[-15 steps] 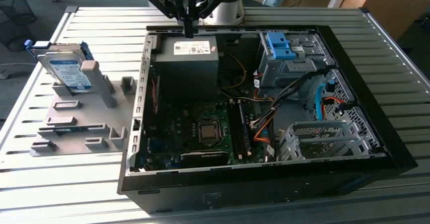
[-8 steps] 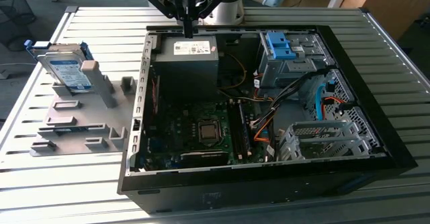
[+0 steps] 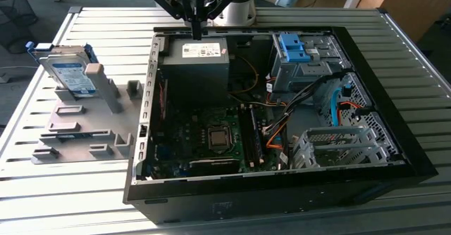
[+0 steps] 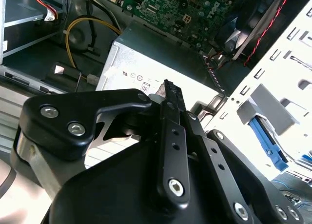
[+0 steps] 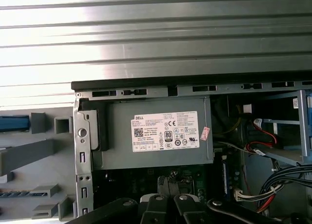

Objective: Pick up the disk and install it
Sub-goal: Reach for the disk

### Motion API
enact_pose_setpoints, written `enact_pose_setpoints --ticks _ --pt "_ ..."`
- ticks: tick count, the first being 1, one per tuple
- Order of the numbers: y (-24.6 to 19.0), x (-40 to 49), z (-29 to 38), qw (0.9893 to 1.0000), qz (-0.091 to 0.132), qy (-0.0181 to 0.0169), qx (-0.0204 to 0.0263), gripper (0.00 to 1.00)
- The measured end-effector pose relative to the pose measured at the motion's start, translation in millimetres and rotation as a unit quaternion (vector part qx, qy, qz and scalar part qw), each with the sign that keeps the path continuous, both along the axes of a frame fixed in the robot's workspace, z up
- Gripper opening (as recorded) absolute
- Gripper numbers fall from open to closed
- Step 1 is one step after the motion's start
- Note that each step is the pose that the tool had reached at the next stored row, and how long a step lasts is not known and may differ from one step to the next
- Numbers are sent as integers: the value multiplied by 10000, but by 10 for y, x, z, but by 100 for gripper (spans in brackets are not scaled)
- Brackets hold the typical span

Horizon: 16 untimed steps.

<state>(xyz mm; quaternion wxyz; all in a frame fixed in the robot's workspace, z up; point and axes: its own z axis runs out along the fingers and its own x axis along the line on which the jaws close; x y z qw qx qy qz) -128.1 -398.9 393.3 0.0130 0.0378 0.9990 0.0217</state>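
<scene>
1. The black two-finger gripper, fingers pressed together and empty, hangs over the far rim of the open black computer case.
2. The silver, blue-railed, labelled disk leans in a grey plastic stand outside the case, at the exterior view's left.
3. Slatted metal table surrounds the case.
4. The grey metal power-supply box under the gripper carries a white printed label.

Matt black gripper; silver metal disk; ribbed shiny metal table

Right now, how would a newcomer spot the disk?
On the exterior view's left of the open computer case lies a grey fixture plate. The disk stands on edge at its far end: the only silver slab with a white-and-blue label.
</scene>
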Motion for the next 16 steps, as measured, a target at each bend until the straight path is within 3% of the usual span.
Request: enact_pose_setpoints --ticks 16 --pt "0 -52 -2 10000 0 0 0 11"
